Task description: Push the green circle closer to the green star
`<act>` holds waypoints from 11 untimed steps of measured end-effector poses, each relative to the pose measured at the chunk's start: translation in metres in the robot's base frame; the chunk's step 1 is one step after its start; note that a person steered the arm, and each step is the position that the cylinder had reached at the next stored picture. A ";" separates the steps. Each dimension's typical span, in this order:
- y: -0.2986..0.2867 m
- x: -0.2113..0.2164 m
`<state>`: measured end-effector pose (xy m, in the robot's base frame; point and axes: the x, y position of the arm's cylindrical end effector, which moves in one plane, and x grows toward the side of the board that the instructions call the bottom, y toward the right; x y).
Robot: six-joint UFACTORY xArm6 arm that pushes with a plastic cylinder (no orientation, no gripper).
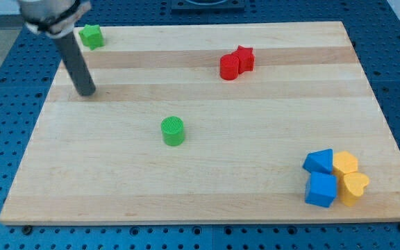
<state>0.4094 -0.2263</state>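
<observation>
The green circle (173, 130) is a short green cylinder standing a little left of the board's middle. The green star (91, 35) sits at the board's top left corner. My tip (87, 92) rests on the board at the left, below the green star and up and to the left of the green circle, well apart from both. The dark rod rises from it toward the view's top left.
A red cylinder (228, 67) and a red star (244, 58) touch each other at the top middle. Two blue blocks (320, 161) (321, 189) and a yellow hexagon and a yellow heart-shaped block (345, 163) (355, 187) cluster at the bottom right. The wooden board (255, 139) lies on a blue perforated table.
</observation>
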 end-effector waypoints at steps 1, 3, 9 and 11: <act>0.008 0.073; 0.111 0.157; 0.159 0.102; 0.185 0.087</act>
<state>0.4969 -0.0409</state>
